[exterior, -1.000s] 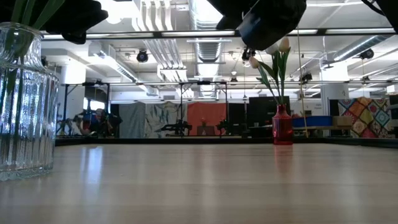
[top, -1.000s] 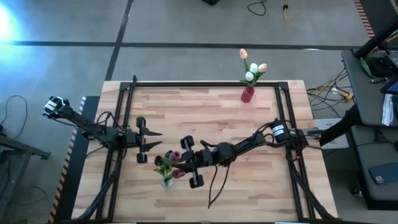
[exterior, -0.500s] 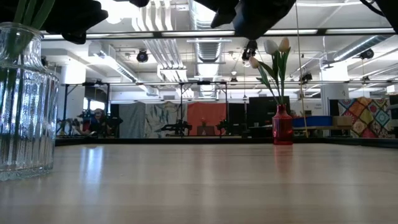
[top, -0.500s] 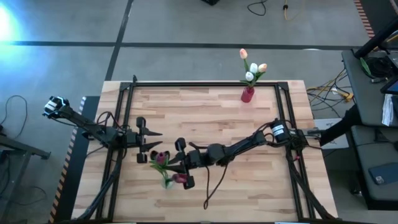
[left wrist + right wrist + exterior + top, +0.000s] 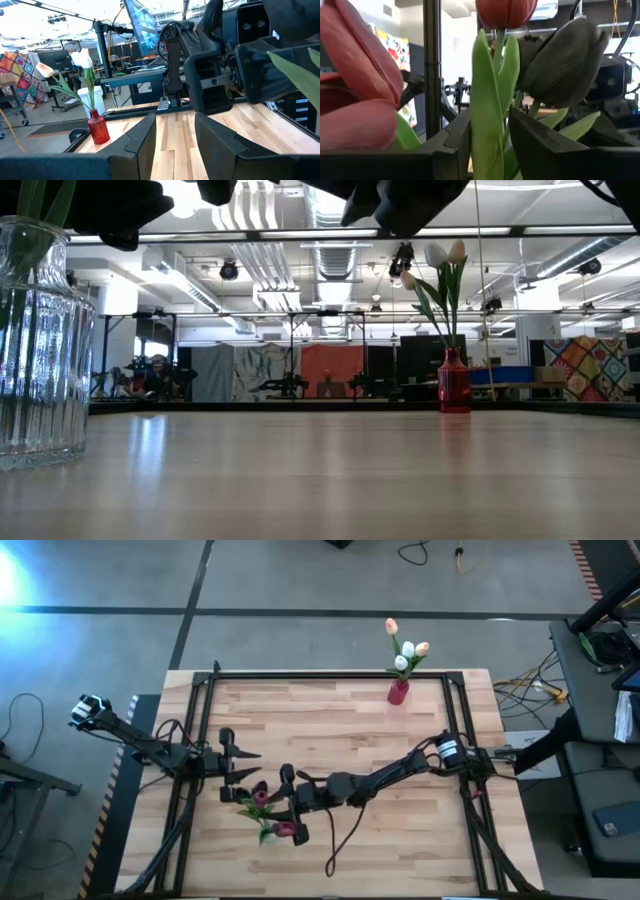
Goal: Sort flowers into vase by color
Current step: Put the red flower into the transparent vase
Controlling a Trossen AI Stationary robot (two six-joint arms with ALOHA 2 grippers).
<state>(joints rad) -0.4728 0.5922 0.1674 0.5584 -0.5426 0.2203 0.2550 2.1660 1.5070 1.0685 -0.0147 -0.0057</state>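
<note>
Right wrist view, right jaws [image 5: 490,135] parted around smooth green stem [image 5: 486,125], glossy maroon tulips [image 5: 360,95], left jaws [image 5: 175,135] parted, empty.

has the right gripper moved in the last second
Yes. In the high view the right gripper has slid toward the table's left side, closing on the parked left gripper, and is now over the dark tulips in the clear vase.

Right claw [image 5: 290,802] open, arm stretched across table; left claw [image 5: 243,768] open, waiting alongside.
</note>
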